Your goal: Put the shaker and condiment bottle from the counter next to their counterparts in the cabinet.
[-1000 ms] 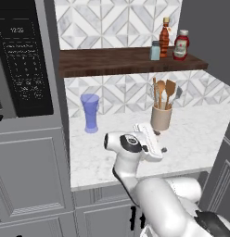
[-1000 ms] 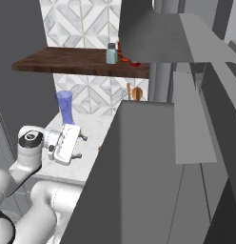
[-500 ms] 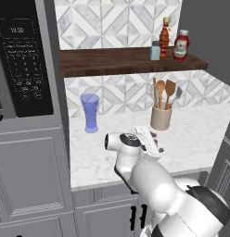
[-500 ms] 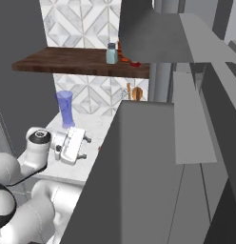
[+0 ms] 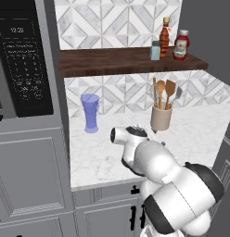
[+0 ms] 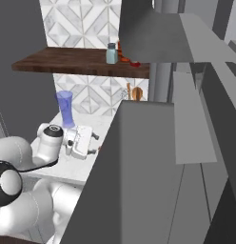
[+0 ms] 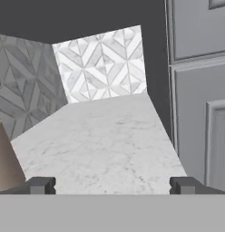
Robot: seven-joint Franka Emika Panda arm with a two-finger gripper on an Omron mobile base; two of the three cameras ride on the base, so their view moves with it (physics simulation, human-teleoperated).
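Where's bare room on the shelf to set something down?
The dark shelf board is bare from the microwave side to the pale blue shaker. The right end is crowded: shaker, tall orange bottle, squat red bottle.

I see the slim red-orange bottle [image 5: 166,31] upright on the far right of the brown shelf [image 5: 107,61], tan cap up. It stands between the pale blue shaker [image 5: 155,50] and the squat red ketchup bottle [image 5: 181,45]. Below, the marble counter [image 5: 112,148] lies flat.
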